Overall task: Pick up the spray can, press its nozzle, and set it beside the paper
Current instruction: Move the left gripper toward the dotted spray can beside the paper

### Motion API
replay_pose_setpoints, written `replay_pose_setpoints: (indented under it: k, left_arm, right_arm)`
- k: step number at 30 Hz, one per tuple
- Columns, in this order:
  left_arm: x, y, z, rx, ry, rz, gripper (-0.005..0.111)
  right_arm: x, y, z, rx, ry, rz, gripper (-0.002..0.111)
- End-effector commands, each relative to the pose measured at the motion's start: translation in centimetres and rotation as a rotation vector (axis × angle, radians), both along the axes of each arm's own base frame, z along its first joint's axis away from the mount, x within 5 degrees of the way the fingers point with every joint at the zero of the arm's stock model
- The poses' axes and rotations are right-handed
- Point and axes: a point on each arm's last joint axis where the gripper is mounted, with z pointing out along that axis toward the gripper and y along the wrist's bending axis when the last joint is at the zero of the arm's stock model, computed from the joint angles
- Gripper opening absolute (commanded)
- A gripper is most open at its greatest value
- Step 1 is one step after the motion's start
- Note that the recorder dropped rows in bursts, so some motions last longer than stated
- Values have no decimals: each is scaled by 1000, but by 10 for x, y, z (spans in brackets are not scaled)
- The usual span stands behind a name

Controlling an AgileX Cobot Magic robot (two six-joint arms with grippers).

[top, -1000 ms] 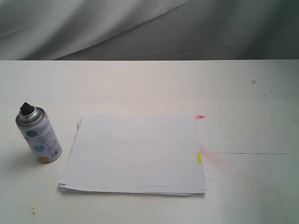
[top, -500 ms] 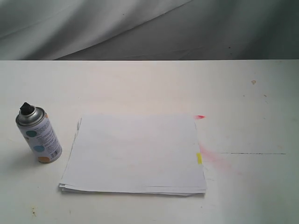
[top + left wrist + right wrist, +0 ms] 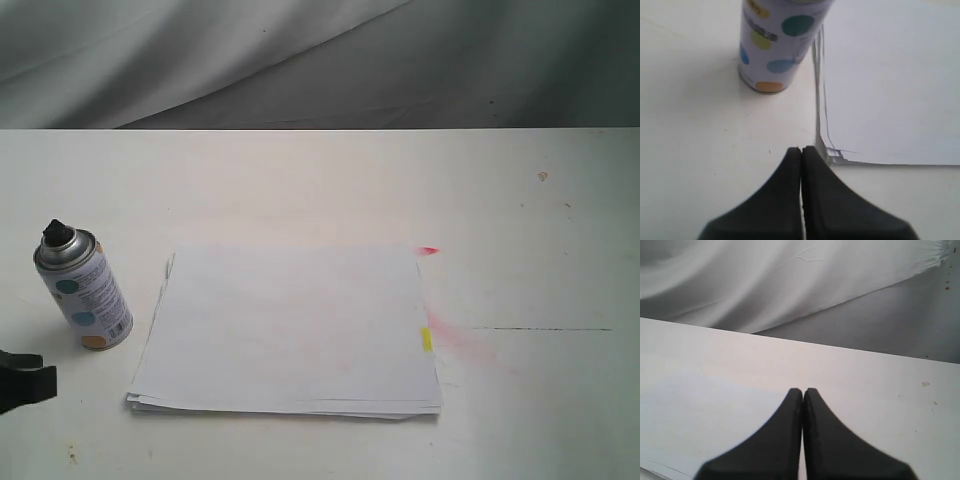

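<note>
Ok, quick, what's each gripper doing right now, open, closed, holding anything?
Left gripper: closed, empty, short of the silver dotted-label metal spray can.
Right gripper: closed, empty.

The left hand (image 3: 801, 150) and right hand (image 3: 803, 390) are smooth, matte black, tapering to rounded tips.

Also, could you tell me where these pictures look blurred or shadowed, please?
Left wrist view: the left gripper is soft-edged, the spray can sharper, casting a faint shadow. Right wrist view: the right gripper is equally blurred. Exterior view: even light.
</note>
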Motion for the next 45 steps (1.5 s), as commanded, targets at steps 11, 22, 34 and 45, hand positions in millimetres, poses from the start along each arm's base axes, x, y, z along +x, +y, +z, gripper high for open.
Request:
replay_pose_setpoints:
  k: [11,22,34,45]
  left_arm:
    - [6,10,-55,149,-262,86,0]
    - [3,5,-57,93,-255,57,10]
    - [5,5,-54,55,-286,88,74]
    - [9,4,-48,60,-371,69,73]
  right_arm:
    - [0,0,-1,-7,2,0,0]
    - [0,0,-1,-7,2,0,0]
    - [0,0,-1,-7,2,0,0]
    - [0,0,-1,-7,2,0,0]
